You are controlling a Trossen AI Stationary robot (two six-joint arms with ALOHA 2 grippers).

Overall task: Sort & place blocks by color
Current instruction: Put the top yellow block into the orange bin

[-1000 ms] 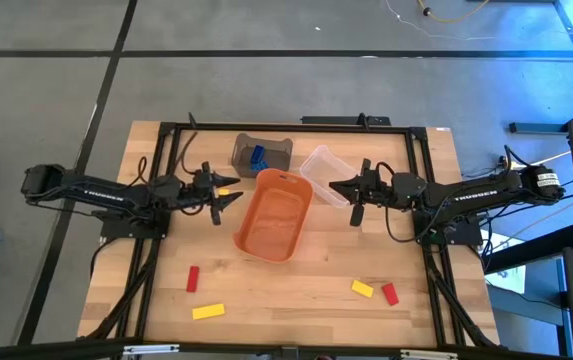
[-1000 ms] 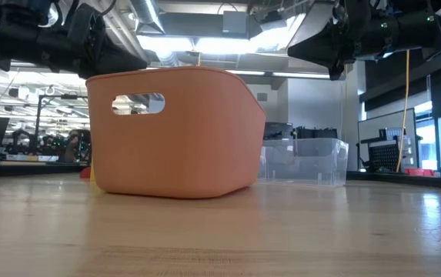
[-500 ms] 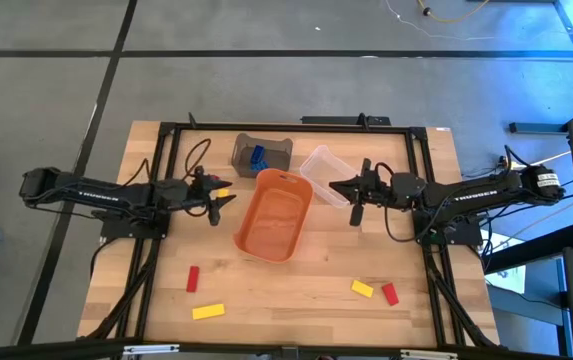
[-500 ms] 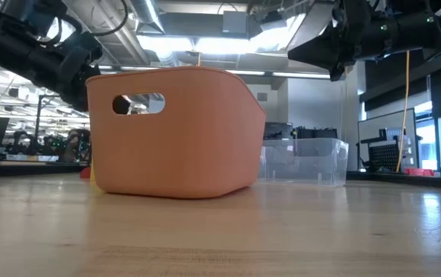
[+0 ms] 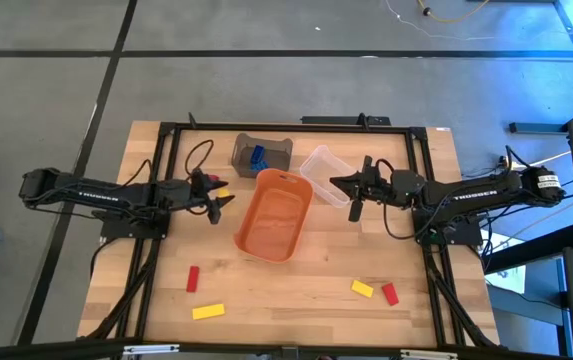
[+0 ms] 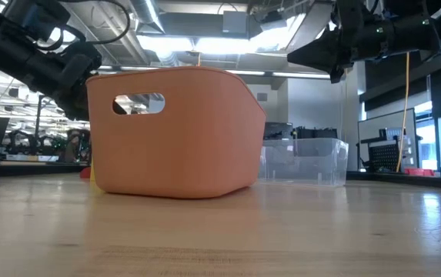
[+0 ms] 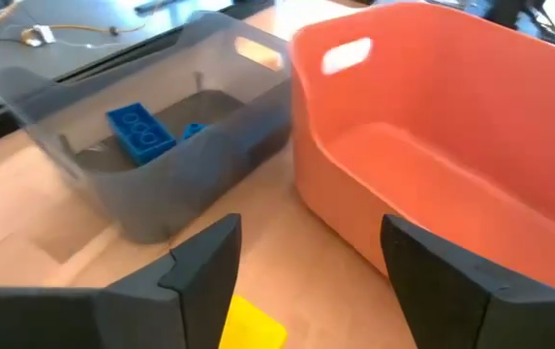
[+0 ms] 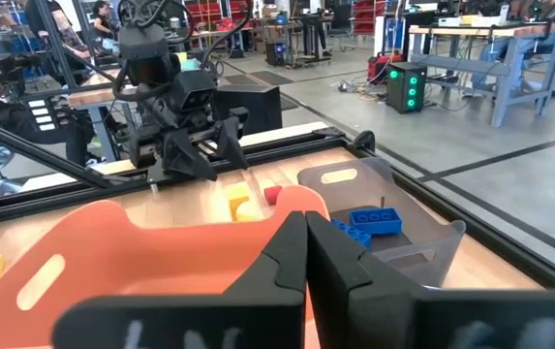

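Note:
My left gripper stands open left of the orange tub, low over the table and pointing slantwise down. A yellow block lies on the table under the gap between its fingers. A red block lies beside it by the tub. The grey bin holds blue blocks. My right gripper is shut with nothing in it, held level above the clear bin. Red, yellow, yellow and red blocks lie near the front.
The three containers crowd the table's far middle, with the orange tub between the two arms. A black frame runs along the table's far edge and down both sides. Bare wood shows between the near blocks.
My left gripper has sunk toward the table and tipped its fingers downward, drawing back a little toward the table's left edge. The yellow block stays by its fingertips. My right arm has kept still.

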